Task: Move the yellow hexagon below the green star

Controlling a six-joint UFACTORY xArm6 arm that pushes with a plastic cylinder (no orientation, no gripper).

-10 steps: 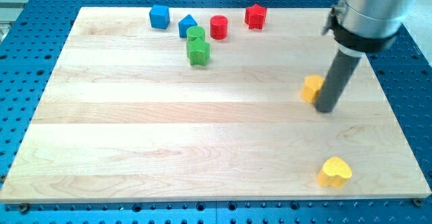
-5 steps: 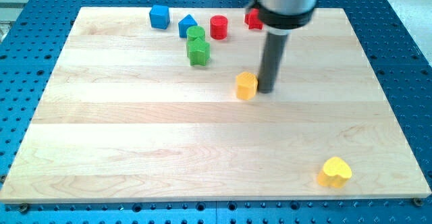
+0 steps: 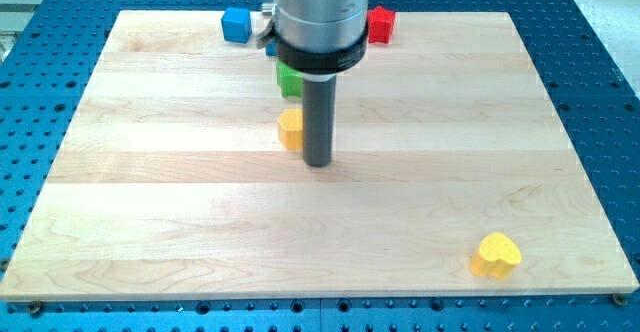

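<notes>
The yellow hexagon [image 3: 290, 129] lies near the board's middle, partly hidden behind my rod. My tip [image 3: 318, 162] rests on the board just right of it and slightly lower in the view, touching or nearly touching it. The green star [image 3: 289, 81] is directly above the hexagon in the view; only its lower left part shows beside the arm. The arm hides the green block and the red cylinder that lay near it.
A blue cube [image 3: 236, 24] sits at the board's top left. A sliver of a second blue block [image 3: 269, 44] shows by the arm. A red block [image 3: 380, 23] is at the top, right of the arm. A yellow heart [image 3: 496, 255] lies at bottom right.
My tip has swept left across the board, pushing the yellow hexagon from the right side to a spot just below the green star. The other blocks have not moved.
</notes>
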